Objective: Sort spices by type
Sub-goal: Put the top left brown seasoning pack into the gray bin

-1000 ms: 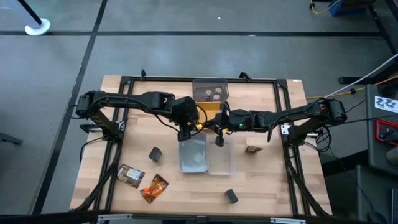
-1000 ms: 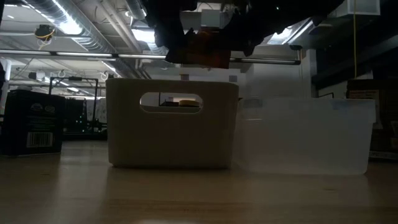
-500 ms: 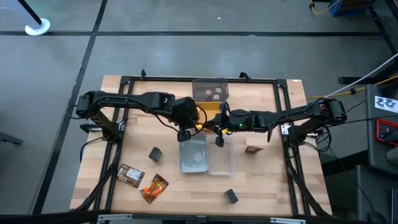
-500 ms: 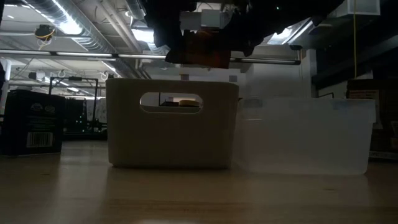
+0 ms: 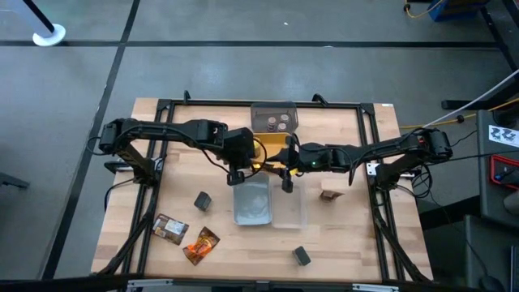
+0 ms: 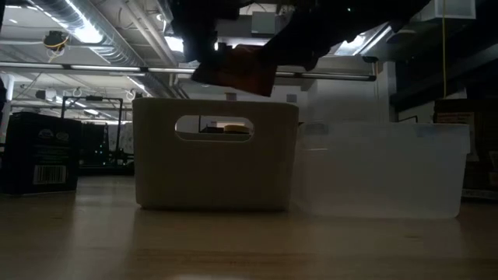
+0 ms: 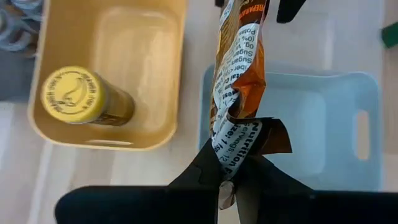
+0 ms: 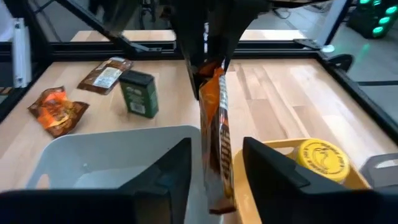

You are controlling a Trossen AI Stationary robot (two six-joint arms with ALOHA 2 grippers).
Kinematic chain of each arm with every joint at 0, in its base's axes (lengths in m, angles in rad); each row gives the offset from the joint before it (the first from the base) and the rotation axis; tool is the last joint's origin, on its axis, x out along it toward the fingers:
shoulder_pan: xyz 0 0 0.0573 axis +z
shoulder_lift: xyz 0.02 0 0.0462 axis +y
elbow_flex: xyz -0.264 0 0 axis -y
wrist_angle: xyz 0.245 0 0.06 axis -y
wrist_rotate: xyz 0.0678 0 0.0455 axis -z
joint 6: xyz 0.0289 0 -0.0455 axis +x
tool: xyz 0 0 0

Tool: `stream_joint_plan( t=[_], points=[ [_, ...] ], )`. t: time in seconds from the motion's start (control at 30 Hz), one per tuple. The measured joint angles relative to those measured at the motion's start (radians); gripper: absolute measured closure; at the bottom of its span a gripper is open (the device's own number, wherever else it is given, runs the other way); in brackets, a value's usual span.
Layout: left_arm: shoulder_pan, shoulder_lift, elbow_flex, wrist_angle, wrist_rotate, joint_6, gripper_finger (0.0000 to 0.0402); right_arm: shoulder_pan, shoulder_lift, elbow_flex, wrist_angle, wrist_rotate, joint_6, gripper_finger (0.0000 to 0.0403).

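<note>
Orange foil packet [image 7: 239, 81]: hangs lengthwise from the clamped left gripper [image 7: 231, 180], over the pale-blue tray [image 7: 323, 140]; right gripper [image 8: 214, 165] parted astride it.

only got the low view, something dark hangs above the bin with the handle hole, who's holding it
Observer: The left gripper is shut on an orange foil packet, pinching one end.
Operator: and the right one
Observer: The right gripper is open, one finger on each side of the packet, neither touching.
Operator: what's below it
Observer: The pale-blue tray, near its edge beside the yellow tray, which holds the yellow-lidded jar.
</note>
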Motion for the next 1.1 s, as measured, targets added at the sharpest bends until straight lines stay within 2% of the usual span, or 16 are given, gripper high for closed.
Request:
stream_joint_plan(
  t=[0.2,0.37,0.67,0.93,1.1],
  points=[
    [0.000,0.000,0.000,-0.053,0.069,-0.026,0.0393,0.000,0.000,0.000,-0.018,-0.020,-0.009,0.0216],
    [-0.002,0.000,0.000,-0.116,0.079,-0.078,0.0394,0.000,0.000,0.000,-0.018,-0.020,-0.010,0.0197],
    [-0.035,0.000,0.000,-0.202,0.103,-0.163,0.0394,0.000,0.000,0.000,-0.030,-0.020,-0.010,0.0193],
    [-0.039,0.000,0.001,-0.253,0.187,-0.282,0.0394,0.000,0.000,0.000,-0.063,-0.020,-0.010,0.0193],
    [-0.038,0.000,0.001,-0.266,0.193,-0.298,0.0394,0.000,-0.016,0.000,-0.077,-0.020,-0.010,0.0193]
  ],
)
